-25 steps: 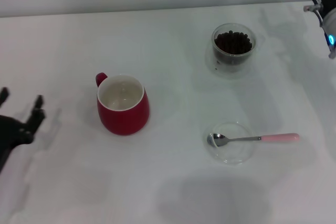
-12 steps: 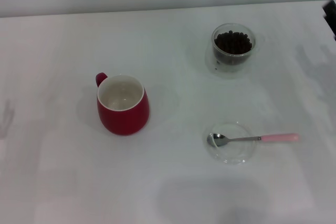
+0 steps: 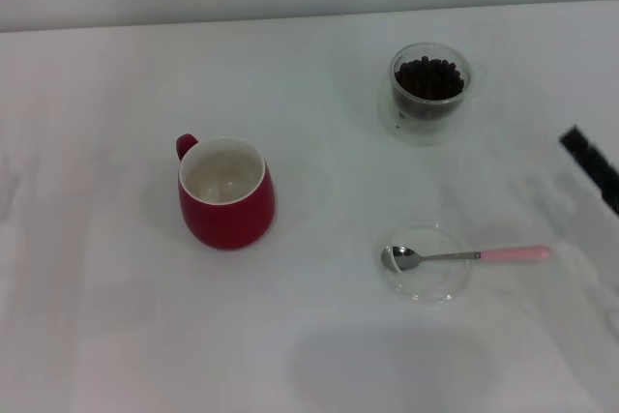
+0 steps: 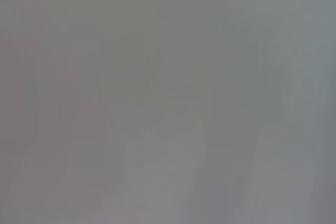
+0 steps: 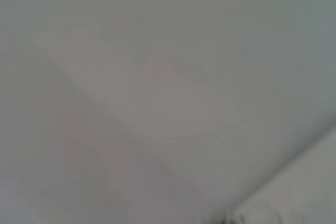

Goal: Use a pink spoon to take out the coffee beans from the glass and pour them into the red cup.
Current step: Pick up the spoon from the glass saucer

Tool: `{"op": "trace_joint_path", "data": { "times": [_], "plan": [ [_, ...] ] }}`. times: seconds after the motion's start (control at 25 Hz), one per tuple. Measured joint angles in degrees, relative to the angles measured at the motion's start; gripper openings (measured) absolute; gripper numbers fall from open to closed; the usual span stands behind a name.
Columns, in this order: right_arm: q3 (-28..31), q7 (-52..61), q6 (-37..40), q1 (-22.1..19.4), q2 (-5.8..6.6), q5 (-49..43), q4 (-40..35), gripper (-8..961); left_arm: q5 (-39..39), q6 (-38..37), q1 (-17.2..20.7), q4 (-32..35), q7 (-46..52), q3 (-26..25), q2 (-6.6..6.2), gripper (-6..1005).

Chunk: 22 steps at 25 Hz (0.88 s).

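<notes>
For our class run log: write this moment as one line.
pink spoon: bowl in clear dish | coffee beans: in glass | red cup: empty | right gripper: at right edge

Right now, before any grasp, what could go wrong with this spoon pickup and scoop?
The pink spoon lies with its bowl in a clear dish and its handle sticking out past the rim, so a grasp may tip or drag the dish. The glass looks nearly full of coffee beans; scooping may spill some before the red cup.
</notes>
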State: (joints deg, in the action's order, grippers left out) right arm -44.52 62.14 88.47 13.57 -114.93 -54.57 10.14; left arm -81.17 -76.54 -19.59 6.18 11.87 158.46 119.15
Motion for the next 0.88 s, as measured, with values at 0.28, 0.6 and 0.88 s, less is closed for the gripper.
{"op": "trace_joint_path", "data": {
  "times": [0.28,0.6,0.88],
  "plan": [
    [-6.85,3.01,0.81,-4.22,0.16,-0.01,0.12,860,-0.02,-0.15,-1.55,-0.05,0.14,0.00,0.00,890],
    [-9.70,2.90,0.78,-4.42,0.11,-1.70,1.60,852,0.34,0.16,-2.22,-0.27,0.20,0.01,-0.06,890],
    [-9.54,3.20,-1.94,-3.58,-0.09,-4.28,2.10,853,0.33,0.22,-2.23,-0.29,0.17,0.01,0.01,891]
  ]
}}
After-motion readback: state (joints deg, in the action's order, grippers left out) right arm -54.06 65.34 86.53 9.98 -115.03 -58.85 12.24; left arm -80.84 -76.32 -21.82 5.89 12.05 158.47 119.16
